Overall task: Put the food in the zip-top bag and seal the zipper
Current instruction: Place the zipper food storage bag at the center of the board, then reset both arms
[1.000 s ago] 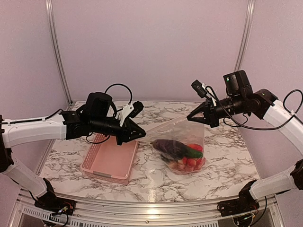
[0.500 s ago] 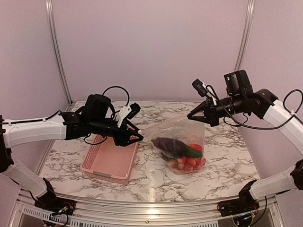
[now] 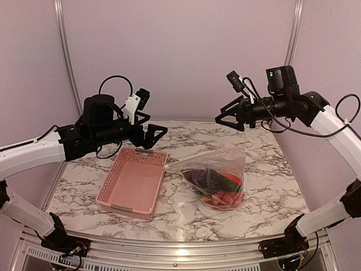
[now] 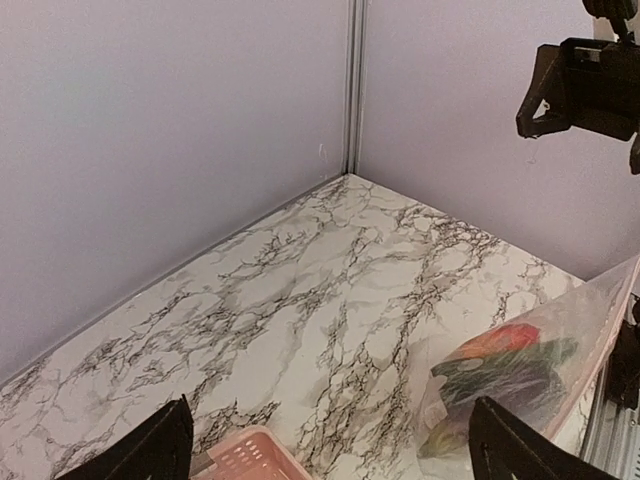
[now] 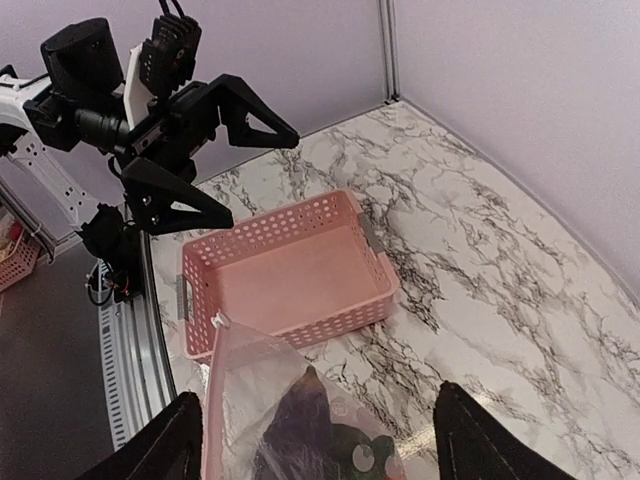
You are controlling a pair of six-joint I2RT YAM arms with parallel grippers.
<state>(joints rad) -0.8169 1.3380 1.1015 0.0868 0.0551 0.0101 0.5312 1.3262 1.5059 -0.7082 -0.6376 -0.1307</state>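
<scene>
The clear zip-top bag [image 3: 217,172] lies on the marble table to the right of the basket, held by neither gripper. The food [image 3: 219,183] is inside it: a dark purple eggplant, green pieces and red pieces. It also shows through the plastic in the wrist views, as food [image 4: 500,365] and as the eggplant [image 5: 300,430]. The pale pink zipper [image 3: 206,158] runs along the bag's upper edge, and the zipper [image 5: 212,400] looks pressed flat. My left gripper [image 3: 155,138] hangs open above the basket's far end. My right gripper [image 3: 228,121] is open, high above the bag. Nothing sits between either pair of fingers.
A pink perforated basket [image 3: 132,180] stands left of the bag with nothing in it, also seen as the basket [image 5: 285,270]. Purple walls close the table at the back and sides. A metal rail [image 3: 169,245] runs along the near edge.
Both grippers opened and let go of the bag's mouth, then rose and drew apart. The bag sank from stretched between them to lying on the table.
</scene>
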